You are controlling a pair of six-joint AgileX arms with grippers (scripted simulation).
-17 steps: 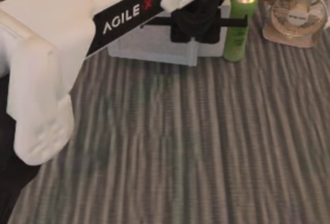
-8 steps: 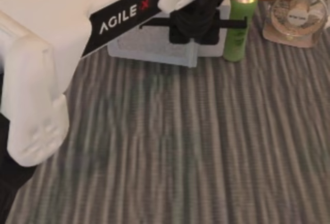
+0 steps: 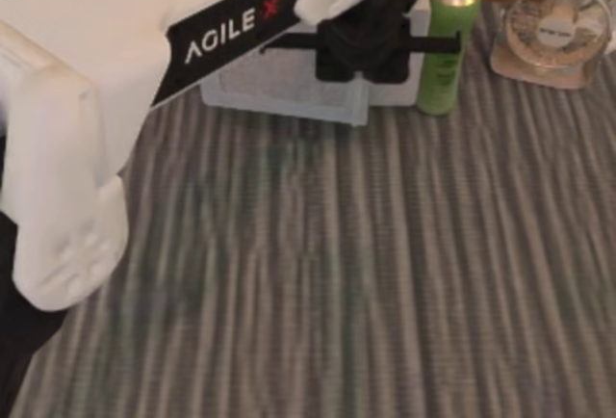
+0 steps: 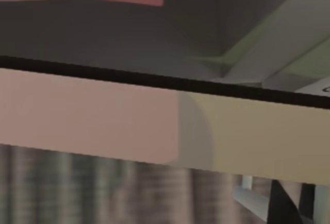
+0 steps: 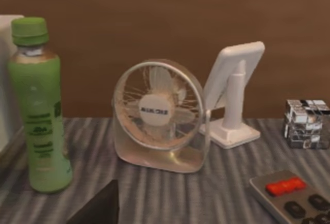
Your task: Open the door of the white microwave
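My left arm (image 3: 144, 62) reaches across from the near left toward the white microwave (image 3: 289, 81), which sits at the far edge of the striped surface (image 3: 385, 274). My left jaws (image 3: 371, 28) are at the microwave's front, right over the right end of the door (image 3: 284, 76). The black wrist body hides the tips from above, so I cannot tell how far those jaws are spread or whether they hold anything. A thin dark bar runs across the microwave's front at the level of the jaws. The door, with its grey speckled window, looks to stand a little off the front at its right end. My left wrist camera is very close in: it shows a pale pinkish panel beside a yellowish one under a dark edge, with the striped surface beyond them.

Just right of the microwave stands a green bottle (image 3: 446, 38), upright and very near it. Farther right of the microwave is a small round fan (image 3: 556, 31). My right wrist camera looks at these from the side, and past the fan it shows a white stand (image 5: 234, 97), a mirrored cube (image 5: 307, 123) and a grey remote (image 5: 296, 195) with a red button. Only a dark tip of my right jaws shows, at the bottom edge of that view, so I cannot tell their state
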